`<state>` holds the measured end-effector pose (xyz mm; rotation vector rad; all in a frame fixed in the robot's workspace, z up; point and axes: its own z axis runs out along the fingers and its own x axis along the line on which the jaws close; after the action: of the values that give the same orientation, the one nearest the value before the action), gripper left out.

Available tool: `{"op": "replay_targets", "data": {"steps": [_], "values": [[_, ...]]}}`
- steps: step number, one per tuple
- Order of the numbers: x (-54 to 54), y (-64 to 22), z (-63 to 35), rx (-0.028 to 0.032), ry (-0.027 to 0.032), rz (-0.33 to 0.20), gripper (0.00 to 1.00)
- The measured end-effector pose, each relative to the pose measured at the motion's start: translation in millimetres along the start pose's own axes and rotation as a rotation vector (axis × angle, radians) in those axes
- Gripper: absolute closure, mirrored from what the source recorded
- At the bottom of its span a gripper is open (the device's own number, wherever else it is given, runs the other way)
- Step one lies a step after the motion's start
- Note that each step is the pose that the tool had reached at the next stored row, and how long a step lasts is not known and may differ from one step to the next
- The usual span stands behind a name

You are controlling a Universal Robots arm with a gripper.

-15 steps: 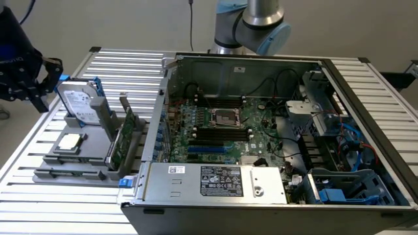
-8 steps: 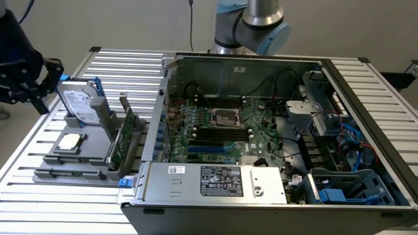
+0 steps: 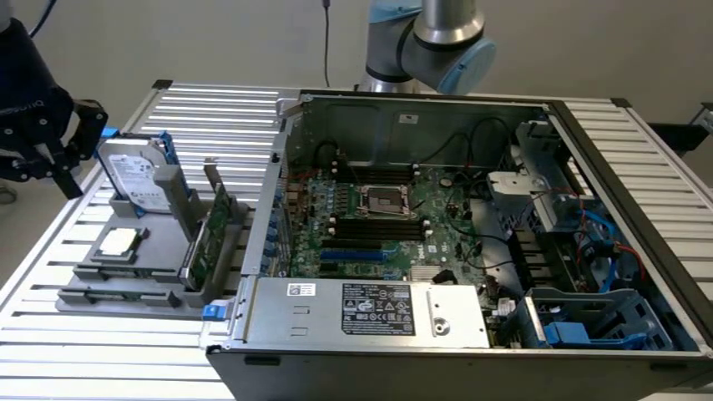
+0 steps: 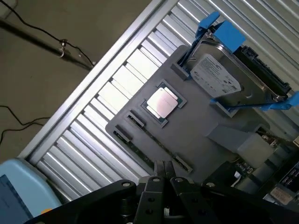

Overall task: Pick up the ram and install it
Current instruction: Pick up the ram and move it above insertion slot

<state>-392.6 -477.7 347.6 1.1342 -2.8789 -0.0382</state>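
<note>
Wrist view: my gripper (image 4: 163,169), pinched together and empty, hangs near the ram (image 4: 156,142); pickup step; grasping calls for parting first.

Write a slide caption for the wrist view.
Shut gripper near the ram, set edgewise in a gray holder beside a hard drive.

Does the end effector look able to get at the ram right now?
Likely yes: the ram lies uncovered in its holder, just beyond the shut end effector; nothing stands between.
</note>
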Motion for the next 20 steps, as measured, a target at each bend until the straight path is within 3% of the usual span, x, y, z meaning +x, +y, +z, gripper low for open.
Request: {"op": "replay_targets", "data": {"steps": [20], "values": [[-0.4, -0.4, 13.0, 0.0126, 0.0148, -0.363, 0.89]]}}
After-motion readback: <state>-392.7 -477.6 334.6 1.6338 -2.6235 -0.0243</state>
